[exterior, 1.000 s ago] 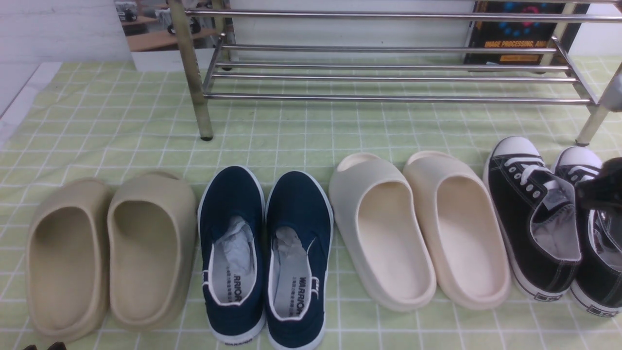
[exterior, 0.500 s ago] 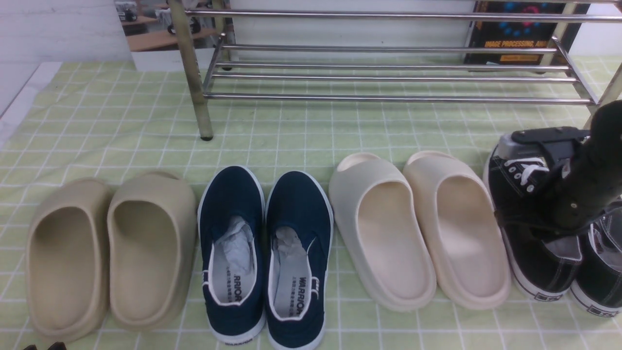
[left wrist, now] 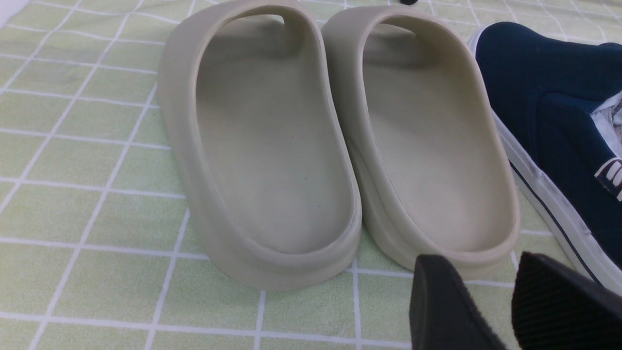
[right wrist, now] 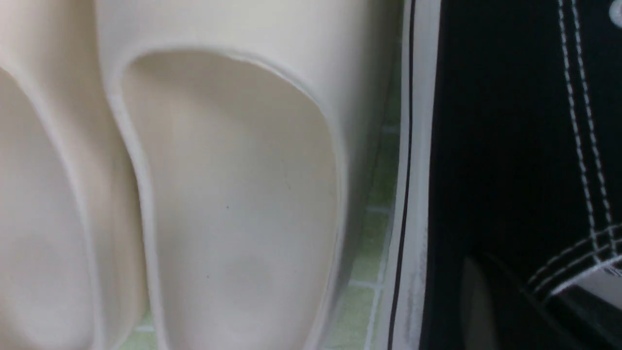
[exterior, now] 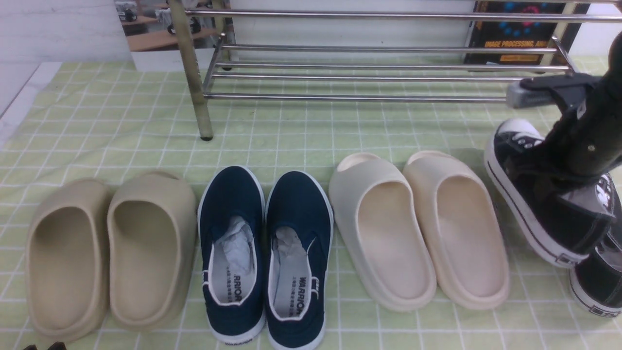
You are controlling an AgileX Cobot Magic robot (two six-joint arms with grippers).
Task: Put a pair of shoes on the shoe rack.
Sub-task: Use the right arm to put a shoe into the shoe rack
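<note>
While the right claw (exterior: 563,171) pinches one black sneaker (exterior: 529,209) at its opening, its fingertips hidden behind the arm, that sneaker hangs tilted at the right end of the row and looks raised off the checked cloth (exterior: 121,121). Its toe points far toward the shoe rack (exterior: 369,98), and its heel overlaps the other black sneaker (exterior: 596,287). That second sneaker lies flat on the cloth, cut off by the right edge of the front view. The held toe cap is near the rack's right front corner, and the arm crosses in front of the right end of the rack's near bar.

From the right wrist, the held sneaker's white sole edge runs just beside the right-hand shoe of the cream slides (exterior: 457,228), with only a thin strip of cloth between them.

To the left the pairs stand in one line: cream slides, navy slip-ons (exterior: 265,257), tan slides (exterior: 109,253), the shoes of each pair touching or nearly so. A wide band of bare cloth lies between the toes of this row and the rack's near bar. The rack's left front leg (exterior: 194,78) stands on that band, well apart from the navy toes. At the far left the cloth's edge meets a white tabletop (exterior: 14,107).

The left claw (left wrist: 500,311) is spread, low by the heel of the left-hand tan slide, with cloth showing between its two dark fingers (left wrist: 447,311).
</note>
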